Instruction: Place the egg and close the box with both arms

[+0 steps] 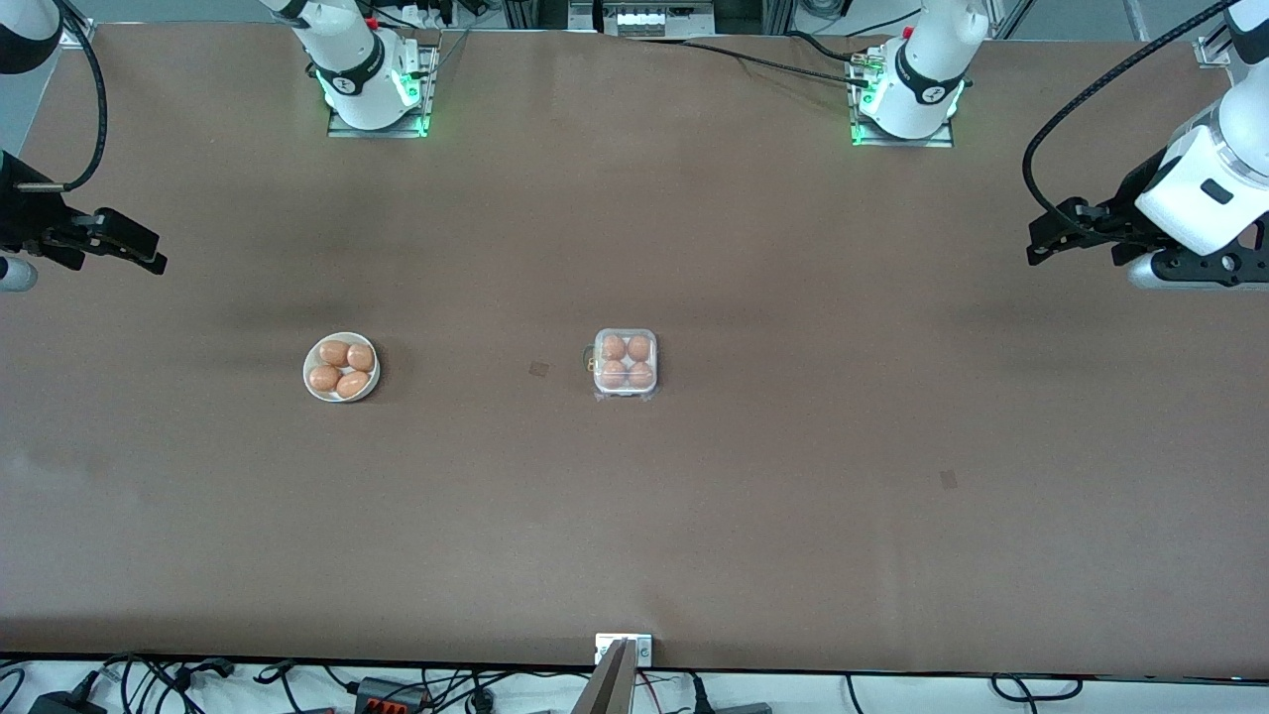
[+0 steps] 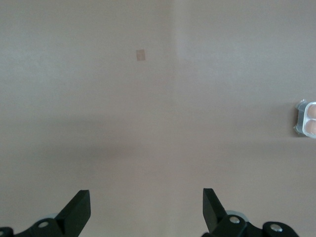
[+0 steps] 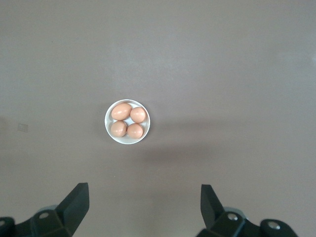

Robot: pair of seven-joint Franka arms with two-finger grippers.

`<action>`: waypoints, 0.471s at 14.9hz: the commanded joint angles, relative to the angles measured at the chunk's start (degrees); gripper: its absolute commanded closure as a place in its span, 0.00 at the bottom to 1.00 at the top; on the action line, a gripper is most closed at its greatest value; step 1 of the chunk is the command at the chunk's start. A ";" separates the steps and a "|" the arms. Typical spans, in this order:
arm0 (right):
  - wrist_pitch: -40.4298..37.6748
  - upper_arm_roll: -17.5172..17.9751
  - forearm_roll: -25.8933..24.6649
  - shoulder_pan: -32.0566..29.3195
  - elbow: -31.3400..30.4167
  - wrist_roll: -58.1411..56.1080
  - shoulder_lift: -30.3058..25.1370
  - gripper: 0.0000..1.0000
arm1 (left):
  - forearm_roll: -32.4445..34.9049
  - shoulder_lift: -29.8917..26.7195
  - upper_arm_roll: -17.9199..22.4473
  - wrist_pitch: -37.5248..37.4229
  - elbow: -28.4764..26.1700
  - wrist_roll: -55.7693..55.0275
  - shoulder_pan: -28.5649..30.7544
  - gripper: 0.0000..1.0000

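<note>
- Egg box [image 1: 626,363] mid-tabletop, lid apparently down, four eggs [image 1: 627,361] inside.
- White bowl [image 1: 340,367] toward the right arm's end, holding four more eggs.
- Right end effector [image 1: 127,243] open, empty, over that end's edge; nearer the bowl.
- Left end effector [image 1: 1063,236] open, empty, over the other end, well apart from the box.

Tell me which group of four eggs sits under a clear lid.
The four eggs in the box at mid-table, toward the left arm's end from the bowl. They lie in cells under its clear lid; the bowl's eggs lie loose and uncovered.
</note>
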 commanded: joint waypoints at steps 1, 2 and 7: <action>0.19 0.64 -0.69 -0.25 -0.58 -0.26 -0.77 0.00 | 0.38 -1.09 0.16 -0.99 0.13 1.67 -0.55 0.00; 0.19 1.16 -0.69 -0.69 -0.67 -0.34 -0.77 0.00 | 0.38 -1.09 0.16 -0.73 0.13 1.67 -0.55 0.00; 0.19 2.83 -0.69 -2.44 -0.67 -0.34 -0.86 0.00 | 3.19 -1.00 -0.19 -0.73 0.74 1.58 -1.08 0.00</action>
